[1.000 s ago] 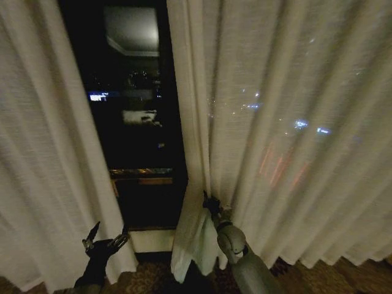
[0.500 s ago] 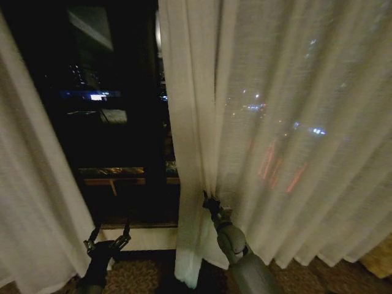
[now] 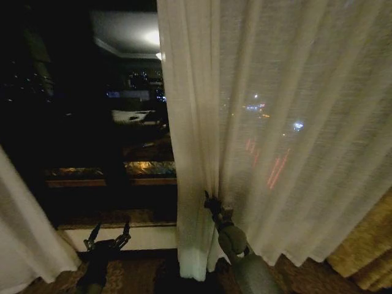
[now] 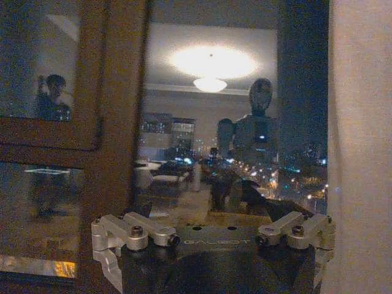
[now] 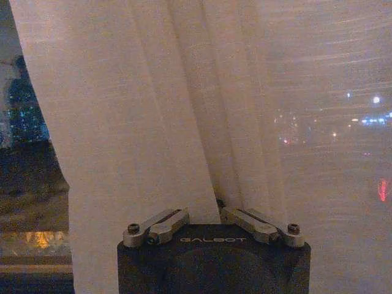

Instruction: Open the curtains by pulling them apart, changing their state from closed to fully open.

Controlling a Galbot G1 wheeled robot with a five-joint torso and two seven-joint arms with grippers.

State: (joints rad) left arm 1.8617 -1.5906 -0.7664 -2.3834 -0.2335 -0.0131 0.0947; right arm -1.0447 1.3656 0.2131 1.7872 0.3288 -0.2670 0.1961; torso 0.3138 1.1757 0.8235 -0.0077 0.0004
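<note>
Right gripper is clamped on the inner edge of the right curtain, low down, with a fold of the sheer fabric bunched between its fingers. From the right wrist camera the same gripper has its fingers drawn together around a pleat of that curtain, which hangs straight above it. City lights glow through the thin cloth.

Left gripper hovers low near the floor, fingers spread and holding nothing, in front of the sill. In the left wrist view its fingers stand wide apart before the dark window, whose glass reflects a ceiling lamp and the robot itself; a strip of curtain fabric shows along one side of that view.

Left curtain hangs at the far left of the head view, just beside the left gripper but not touching it. Between the two panels the window lies bare across a broad gap. A golden drape hangs at the far right, beyond the right curtain's outer edge. Patterned carpet lies below
</note>
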